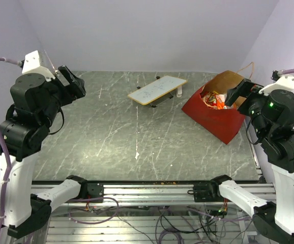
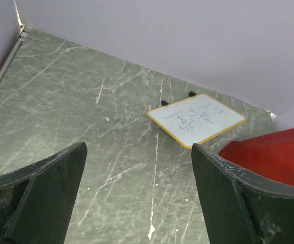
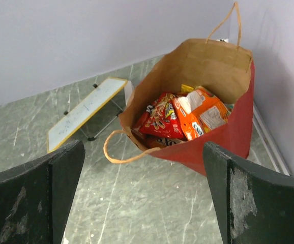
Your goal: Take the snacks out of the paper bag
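Note:
The paper bag (image 1: 215, 114), red outside and brown inside, stands open at the far right of the table; it also shows as the paper bag (image 3: 208, 137) and, by its red edge, the paper bag (image 2: 269, 155). Inside it lie the snacks (image 3: 180, 117): a red packet (image 3: 159, 119), an orange packet (image 3: 200, 113) and others underneath, seen from above as the snacks (image 1: 213, 100). My right gripper (image 1: 237, 94) hovers open above the bag's right side; in its own view the right gripper (image 3: 143, 175) holds nothing. My left gripper (image 1: 71, 84) is raised at the far left, open and empty, as the left gripper (image 2: 139, 175) shows.
A white board with a tan edge (image 1: 157, 90) lies tilted on small black feet at the back middle, also seen as the board (image 2: 197, 119) and the board (image 3: 86, 113). Pale walls close the table's back and sides. A metal rail (image 1: 152, 190) runs along the near edge.

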